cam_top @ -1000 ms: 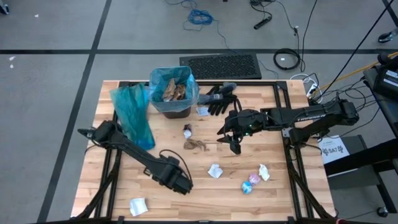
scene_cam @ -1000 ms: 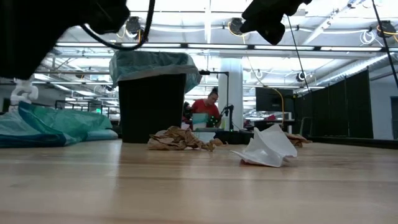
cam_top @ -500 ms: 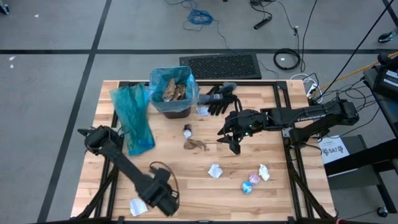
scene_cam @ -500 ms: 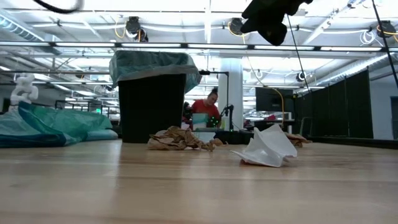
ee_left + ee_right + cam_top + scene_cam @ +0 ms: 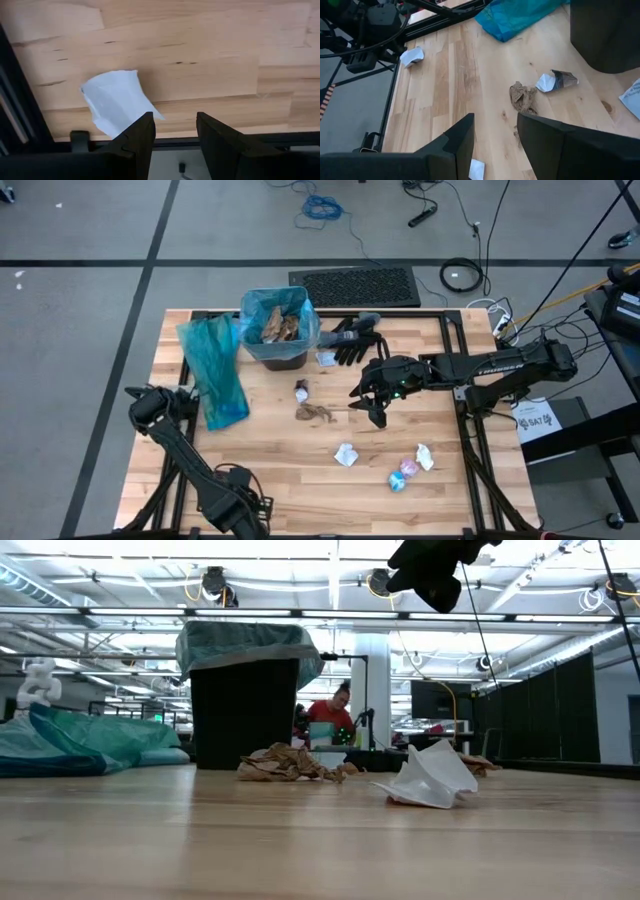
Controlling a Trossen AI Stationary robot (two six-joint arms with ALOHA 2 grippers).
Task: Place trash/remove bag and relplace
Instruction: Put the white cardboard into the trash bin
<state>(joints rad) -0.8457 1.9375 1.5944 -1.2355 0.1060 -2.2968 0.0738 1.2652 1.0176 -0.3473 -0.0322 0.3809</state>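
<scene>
My left gripper (image 5: 240, 512) (image 5: 175, 132) is open above the table's near edge, right by a white paper scrap (image 5: 116, 105) that lies flat on the wood; in the high view the arm hides that scrap. My right gripper (image 5: 375, 408) (image 5: 495, 135) hangs open above the table's middle, near a brown crumpled scrap (image 5: 318, 412) (image 5: 522, 97). Other trash lies loose: a white-and-dark scrap (image 5: 301, 390), white scraps (image 5: 346, 454) (image 5: 424, 457) and a shiny blue-pink wrapper (image 5: 403, 474). The black bin with its blue liner (image 5: 277, 325) (image 5: 245, 690) stands at the far side and holds brown scraps.
A spare blue bag (image 5: 212, 370) lies flat left of the bin. Black gloves (image 5: 350, 340) and a white slip (image 5: 326, 358) sit right of it. The table's dark frame rail (image 5: 165, 145) runs just past the near edge. A person sits in the room far behind the bin.
My left arm has swung from the table's near middle toward the near-left edge, and its gripper now hangs over the white scrap there. It has left the low view. My right arm has kept still.
</scene>
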